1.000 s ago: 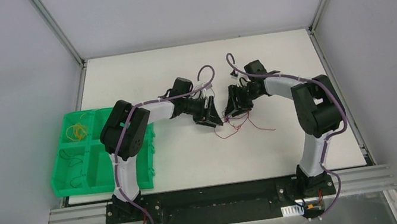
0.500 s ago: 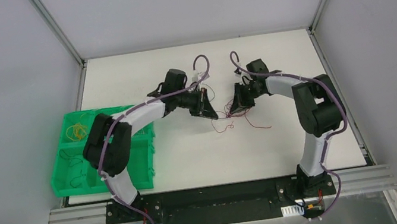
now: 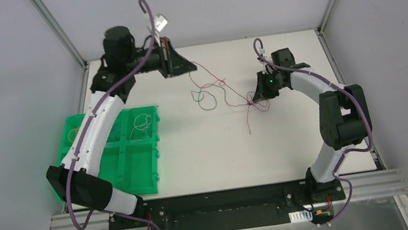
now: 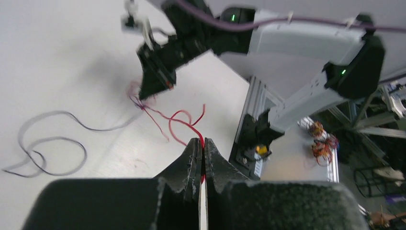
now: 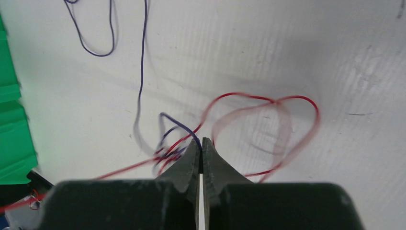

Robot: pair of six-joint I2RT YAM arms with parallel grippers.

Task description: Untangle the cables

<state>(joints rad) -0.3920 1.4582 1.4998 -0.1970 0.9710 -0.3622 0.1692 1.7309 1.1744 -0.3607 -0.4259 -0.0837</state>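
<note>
The cables are thin wires knotted together on the white table. A red cable runs from the knot up to my left gripper, raised high near the middle. In the left wrist view my left gripper is shut on this red cable. My right gripper sits low at the knot. In the right wrist view my right gripper is shut on a purple cable, with red loops beside it. A dark cable lies in loops left of the knot.
A green compartment tray stands at the table's left edge, with a yellow cable and a white cable in its far cells. Metal frame posts rise at the back corners. The table's right edge lies near my right arm.
Both grippers have shut. My left arm has risen and swung back and left, drawing the red cable out of the tangle. My right gripper has shifted right with the knot.
</note>
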